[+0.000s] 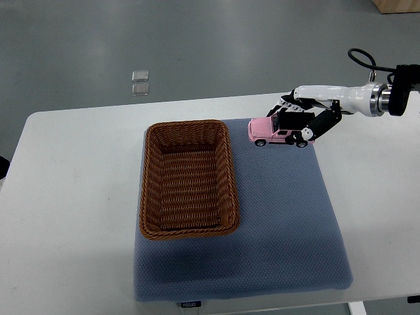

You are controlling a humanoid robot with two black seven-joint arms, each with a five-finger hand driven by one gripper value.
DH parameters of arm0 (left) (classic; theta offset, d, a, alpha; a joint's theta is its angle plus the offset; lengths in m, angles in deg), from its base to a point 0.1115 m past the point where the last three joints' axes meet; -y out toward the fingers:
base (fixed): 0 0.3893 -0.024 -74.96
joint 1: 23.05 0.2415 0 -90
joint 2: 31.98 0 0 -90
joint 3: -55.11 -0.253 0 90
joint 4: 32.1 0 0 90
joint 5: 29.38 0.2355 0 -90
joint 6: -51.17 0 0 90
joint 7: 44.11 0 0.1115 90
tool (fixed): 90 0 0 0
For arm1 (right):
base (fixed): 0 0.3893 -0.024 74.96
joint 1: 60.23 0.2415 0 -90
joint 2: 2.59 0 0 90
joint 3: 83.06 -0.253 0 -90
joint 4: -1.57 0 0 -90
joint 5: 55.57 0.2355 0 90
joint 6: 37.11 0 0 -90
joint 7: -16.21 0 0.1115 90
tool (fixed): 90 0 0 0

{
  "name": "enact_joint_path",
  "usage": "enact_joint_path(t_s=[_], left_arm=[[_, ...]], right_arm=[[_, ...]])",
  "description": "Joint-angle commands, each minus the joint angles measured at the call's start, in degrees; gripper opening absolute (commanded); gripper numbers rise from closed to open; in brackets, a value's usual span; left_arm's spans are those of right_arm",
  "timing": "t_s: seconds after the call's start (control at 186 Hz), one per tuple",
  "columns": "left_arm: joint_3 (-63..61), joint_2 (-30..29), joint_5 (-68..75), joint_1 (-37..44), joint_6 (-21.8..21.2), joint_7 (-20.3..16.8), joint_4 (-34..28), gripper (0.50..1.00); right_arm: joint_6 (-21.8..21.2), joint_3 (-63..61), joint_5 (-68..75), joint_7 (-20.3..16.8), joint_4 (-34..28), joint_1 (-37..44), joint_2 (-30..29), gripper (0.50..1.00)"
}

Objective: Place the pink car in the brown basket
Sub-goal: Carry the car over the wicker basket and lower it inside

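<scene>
In the upper right of the frame, the right hand (298, 119) has its fingers curled around the pink car (273, 132), gripping it at the top edge of the blue-grey mat (289, 230). The brown basket (188, 178) sits just left of the car, at the frame's centre on the mat's left part, with nothing inside. The mat lies on a white table (72, 197).

Landmark: brown basket (188, 179). Its interior lies bare, so you can enter from above; only the woven wall stands in the way on all four sides. To its right, the blue mat (282, 216) is bare along the basket's lower part. At the basket's upper right corner, just beside the rim, the right hand (298, 118) closed on the pink car (272, 131) takes up the room. Left of the basket, the white counter (72, 197) carries nothing you would strike.
</scene>
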Motion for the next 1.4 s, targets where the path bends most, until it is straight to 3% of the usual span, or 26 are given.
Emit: enact_joint_path(t_s=[0.0, 0.436, 0.845, 0.937, 1.071, 1.394], left_arm=[[0.0, 0.0, 0.0, 0.0, 0.0, 0.0, -0.2, 1.0], [0.1, 0.0, -0.1, 0.0, 0.0, 0.0, -0.2, 1.0], [0.2, 0.0, -0.1, 0.0, 0.0, 0.0, -0.3, 1.0], [0.2, 0.0, -0.1, 0.0, 0.0, 0.0, -0.3, 1.0], [0.2, 0.0, -0.1, 0.0, 0.0, 0.0, -0.3, 1.0], [0.1, 0.0, -0.1, 0.0, 0.0, 0.0, -0.3, 1.0]], right_arm=[[0.2, 0.7, 0.5, -0.3, 2.6, 3.0, -5.2, 0.5], [2.1, 7.7, -0.4, -0.3, 21.7, 5.2, -33.8, 0.5], [5.7, 10.1, -1.2, 0.0, 28.4, 1.5, -40.6, 0.5], [5.6, 10.1, -1.4, 0.2, 28.8, 0.6, -40.9, 0.709], [5.7, 10.0, -1.4, 0.3, 29.1, -0.4, -40.9, 0.895], [5.7, 7.4, -0.2, 0.4, 29.1, -0.1, -39.3, 0.907]])
